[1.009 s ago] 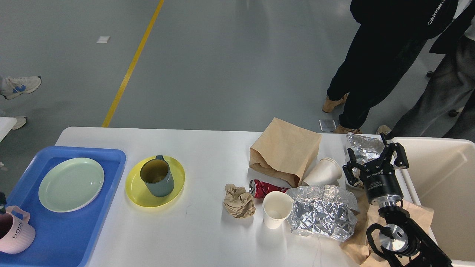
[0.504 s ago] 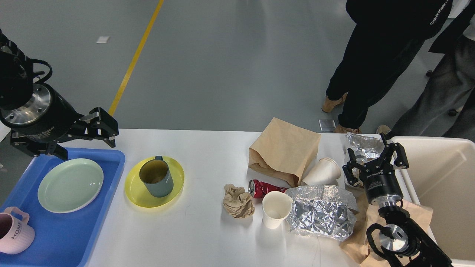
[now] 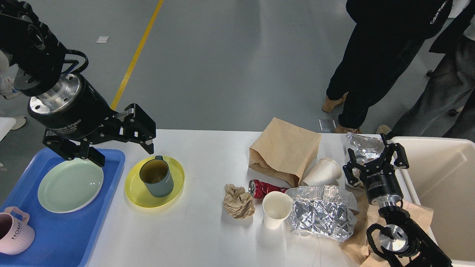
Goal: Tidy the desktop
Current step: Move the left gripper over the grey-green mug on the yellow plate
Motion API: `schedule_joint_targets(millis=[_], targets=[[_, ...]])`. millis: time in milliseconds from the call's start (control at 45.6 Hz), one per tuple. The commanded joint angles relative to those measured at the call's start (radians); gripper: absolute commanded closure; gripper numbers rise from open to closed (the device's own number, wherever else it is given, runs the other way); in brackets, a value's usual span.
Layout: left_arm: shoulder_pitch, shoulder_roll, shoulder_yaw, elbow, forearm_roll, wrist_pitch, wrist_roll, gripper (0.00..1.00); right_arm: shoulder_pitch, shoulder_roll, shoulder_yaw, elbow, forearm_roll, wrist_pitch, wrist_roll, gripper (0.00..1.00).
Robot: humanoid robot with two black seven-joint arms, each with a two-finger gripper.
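Observation:
The white desktop (image 3: pixel 207 237) carries a yellow plate (image 3: pixel 138 193) with a grey-green mug (image 3: pixel 156 178) standing on it. Right of centre lie a crumpled paper ball (image 3: pixel 239 200), a red can (image 3: pixel 263 187), an upright paper cup (image 3: pixel 276 208), a tipped paper cup (image 3: pixel 322 171), a brown paper bag (image 3: pixel 285 151) and crumpled foil (image 3: pixel 322 218). My left gripper (image 3: pixel 124 146) hangs open above the table's left end, just left of and above the mug, holding nothing. My right gripper (image 3: pixel 374 163) stands open at the right, near a second foil piece (image 3: pixel 363 144), empty.
A blue tray (image 3: pixel 74 230) at the left holds a pale green plate (image 3: pixel 70 184) and a pink mug (image 3: pixel 14 230). A cream bin (image 3: pixel 441 181) stands at the right edge. Two people (image 3: pixel 374 70) stand behind the table. Flattened brown paper (image 3: pixel 419 215) lies under my right arm.
My left arm has swung in from the left, moving right over the tray's far corner toward the mug. The right arm and the objects have stayed still.

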Motion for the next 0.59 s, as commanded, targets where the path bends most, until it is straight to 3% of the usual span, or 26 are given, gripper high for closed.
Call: schedule_joint_targets(millis=[0, 219, 373, 570], targets=[[0.001, 0.016, -0.024, 0.006, 0.005, -0.016, 0.000, 0.04, 0.000, 0.000, 0.000, 0.000, 0.000, 0.000, 0.000, 0.00], [0.018, 0.023, -0.027, 0.040, 0.006, -0.008, 0.008, 0.04, 0.000, 0.000, 0.000, 0.000, 0.000, 0.000, 0.000, 0.00], [0.145, 0.056, -0.030, 0.086, 0.008, 0.013, 0.003, 0.04, 0.000, 0.000, 0.000, 0.002, 0.000, 0.000, 0.000, 0.00], [0.441, 0.076, -0.053, 0.201, 0.005, 0.218, 0.012, 0.04, 0.000, 0.000, 0.000, 0.002, 0.000, 0.000, 0.000, 0.00]])
